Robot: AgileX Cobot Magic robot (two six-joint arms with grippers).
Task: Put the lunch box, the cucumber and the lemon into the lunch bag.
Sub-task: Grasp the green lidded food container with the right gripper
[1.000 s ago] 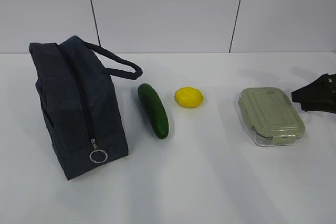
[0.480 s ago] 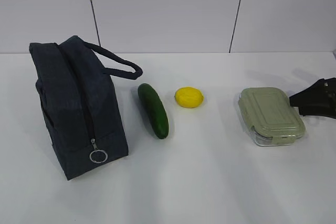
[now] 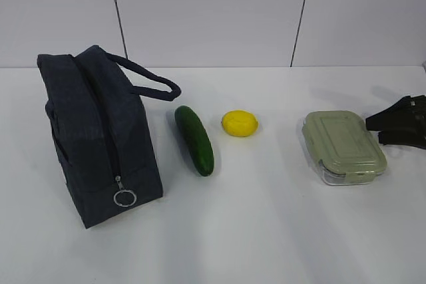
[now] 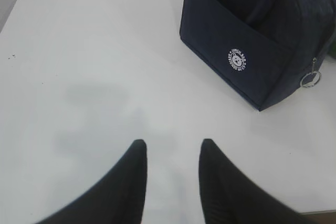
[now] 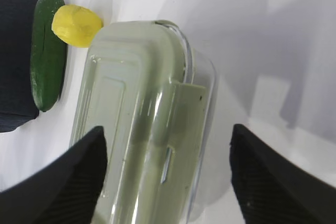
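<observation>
The navy lunch bag [image 3: 100,131] stands at the left, unzipped, with its ring pull [image 3: 124,198] low on the front. The cucumber [image 3: 194,140] and the lemon [image 3: 239,123] lie to its right. The lunch box [image 3: 343,145] with the sage-green lid lies further right. My right gripper [image 3: 374,131] is open at the box's right edge; in the right wrist view [image 5: 168,132] its jaws stand wide apart on either side of the box [image 5: 142,119] without touching it. My left gripper [image 4: 172,148] is open and empty over bare table, near the bag [image 4: 252,30].
The white table [image 3: 266,231] runs back to a white panelled wall. The right wrist view also shows the lemon [image 5: 76,24], the cucumber [image 5: 47,51] and a corner of the bag [image 5: 13,61] beyond the box.
My right gripper has shifted a little left toward the lunch box and its jaws have spread wider. The bag, cucumber, lemon and box have not moved.
</observation>
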